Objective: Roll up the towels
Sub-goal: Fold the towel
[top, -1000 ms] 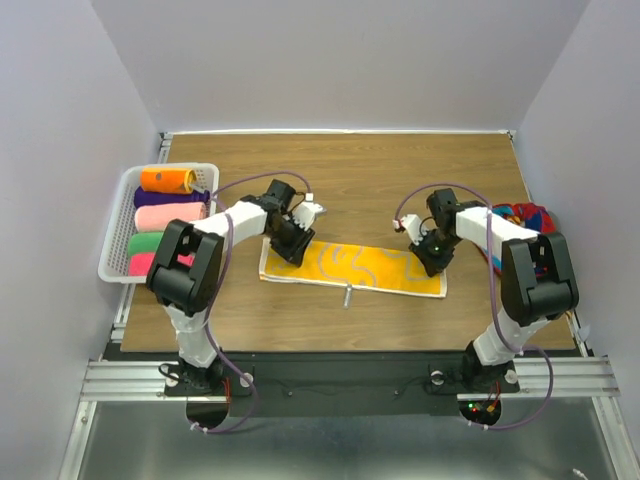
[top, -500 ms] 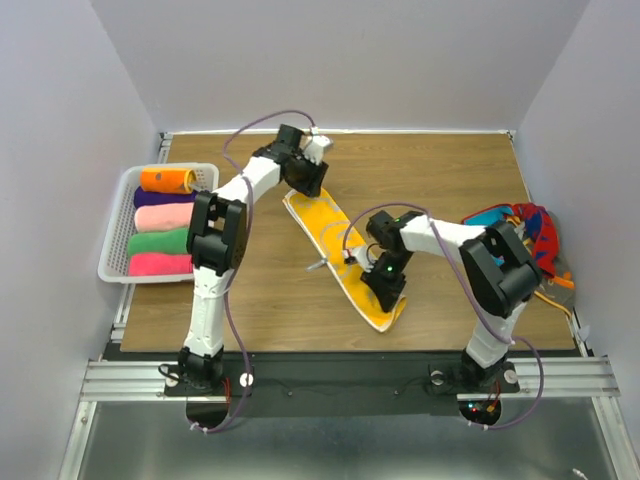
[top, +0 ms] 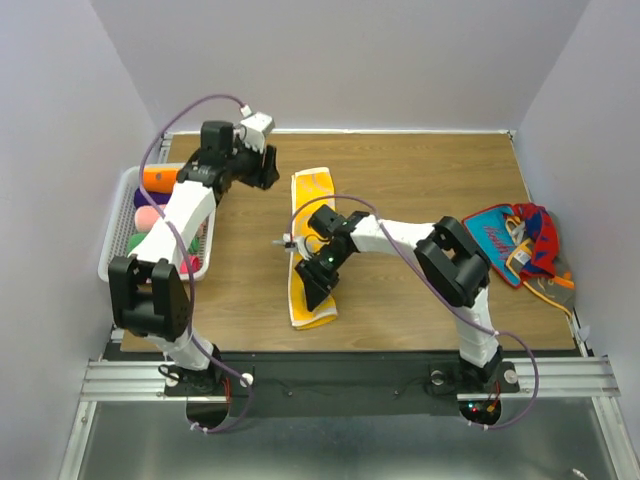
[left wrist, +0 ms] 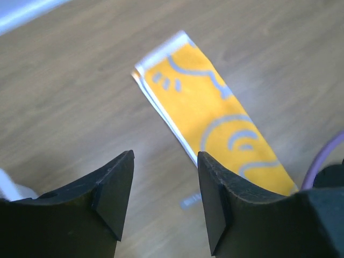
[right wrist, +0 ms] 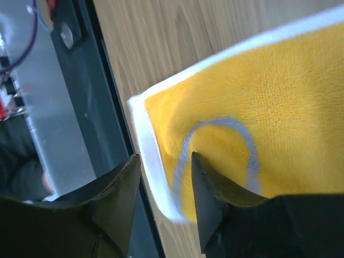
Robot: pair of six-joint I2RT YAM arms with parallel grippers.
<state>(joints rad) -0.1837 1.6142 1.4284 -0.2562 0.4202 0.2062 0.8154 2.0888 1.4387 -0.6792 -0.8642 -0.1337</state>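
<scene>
Watching this, I'd worry the roll starts crooked or catches only the top layer, since the right fingers (right wrist: 113, 199) hover parted over the near end of the folded yellow towel (top: 313, 195) lying flat on the desk (top: 420, 180), while the left fingers (left wrist: 110, 188) hang open near its far end.

Finding: a robotics laboratory test cell. Grounds: a left arm (top: 180, 215) and a right arm (top: 395, 232) bolted to an aluminium rail (top: 120, 378) at the edge of a wooden table (top: 420, 180), plain pale walls (top: 340, 60) boxing it in, exposed purple cable (top: 205, 98)
</scene>
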